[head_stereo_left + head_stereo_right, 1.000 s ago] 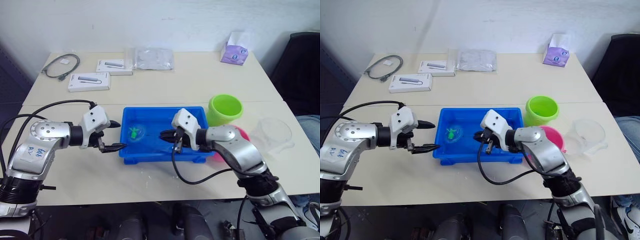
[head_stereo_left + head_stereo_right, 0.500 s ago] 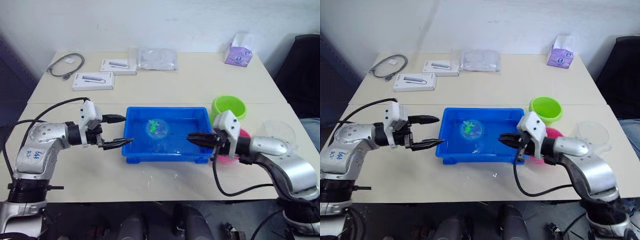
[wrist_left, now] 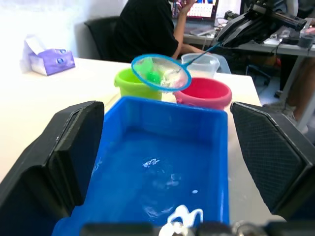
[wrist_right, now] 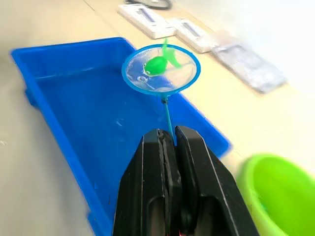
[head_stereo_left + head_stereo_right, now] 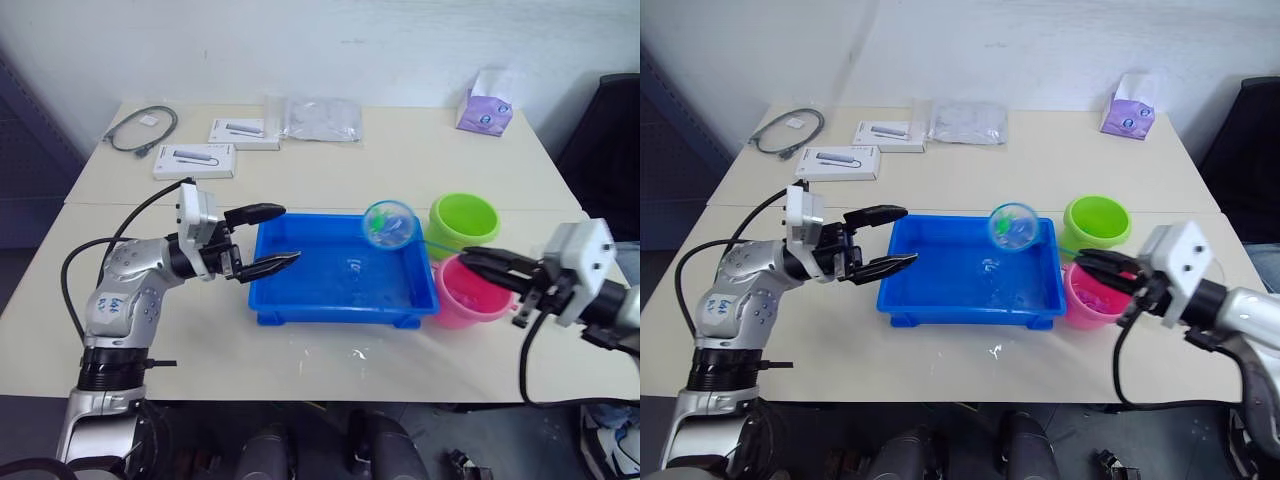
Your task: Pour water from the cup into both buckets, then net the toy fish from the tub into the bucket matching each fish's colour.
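The right end effector [image 4: 166, 140] pinches the net [image 5: 390, 222] by its thin handle, the ring raised over the tub [image 5: 342, 300]'s far right corner with a green fish [image 4: 158, 64] in the mesh. The left end effector [image 5: 272, 238] is spread well above the tub's left rim. Beyond the tub's right end stand the pink bucket [image 5: 474, 293] and, farther back, the green bucket [image 5: 464, 218].

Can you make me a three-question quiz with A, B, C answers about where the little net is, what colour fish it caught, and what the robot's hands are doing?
1. Where is the small round blue-ringed net?
A. over the blue plastic tub's far corner
B. inside the pink bucket
C. flat on the table

2. What colour is the toy fish in it?
A. pink
B. green
C. yellow

3. What is the right gripper doing?
A. hanging open
B. pinching the net's thin handle
C. holding the cup

Answers: 1 A, the ring hangs above the tub by the lime green bucket. 2 B, it is bright green. 3 B, the fingers close on the handle; the left gripper is open.
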